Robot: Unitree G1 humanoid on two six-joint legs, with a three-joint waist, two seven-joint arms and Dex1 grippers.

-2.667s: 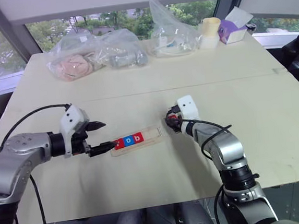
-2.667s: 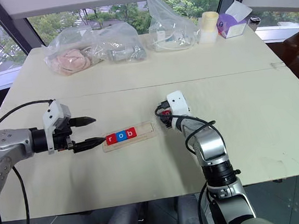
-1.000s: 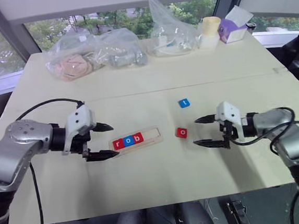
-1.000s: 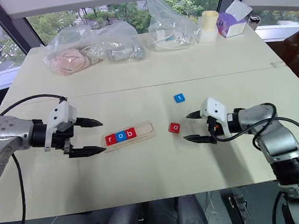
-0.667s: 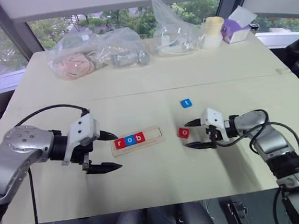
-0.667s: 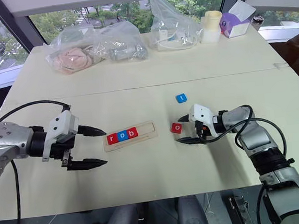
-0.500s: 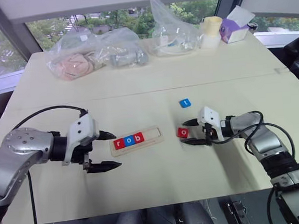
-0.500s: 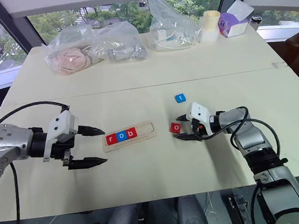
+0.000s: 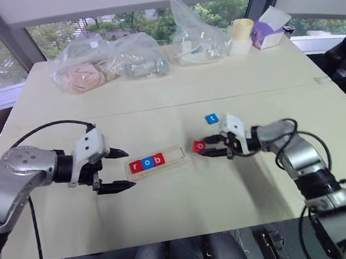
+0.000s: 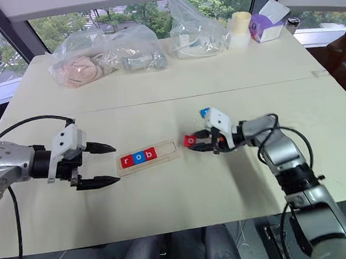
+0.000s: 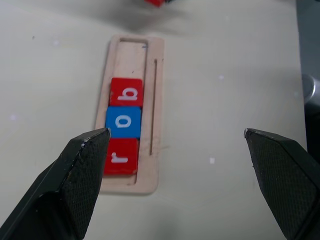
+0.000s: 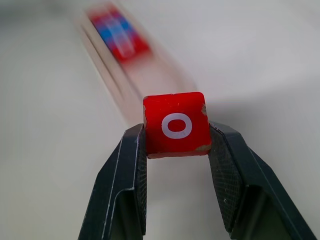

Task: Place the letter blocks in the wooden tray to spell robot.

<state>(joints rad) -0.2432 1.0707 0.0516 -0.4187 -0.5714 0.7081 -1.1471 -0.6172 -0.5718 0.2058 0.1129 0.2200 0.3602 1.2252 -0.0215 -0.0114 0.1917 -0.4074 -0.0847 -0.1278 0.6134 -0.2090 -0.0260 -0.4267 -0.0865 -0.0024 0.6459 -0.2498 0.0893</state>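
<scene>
My right pincer (image 12: 176, 145) grips the red o block (image 12: 175, 124) just short of the wooden tray (image 9: 178, 157), left pincer (image 9: 123, 168) wide open beside it. A tilted release could jam against b (image 11: 127, 92).

A pale table (image 9: 168, 215) lies under both claws. Far beyond the left claw (image 9: 130, 168), near the table's far edge, sits a clear bag (image 9: 86, 73) of pink stuff. Just beside it, towards the right claw's side, is a second bag (image 9: 144, 60) holding grey things. Well beyond the right claw (image 9: 204, 148) stands a taller clear bag (image 9: 198, 39), then a pale-yellow cup (image 9: 240, 35), then a purple tissue box (image 9: 267, 31) further out to that side. A seam (image 9: 249, 94) crosses the table between the claws and the bags. Behind it all, a window (image 9: 121, 22) shows green trees.
</scene>
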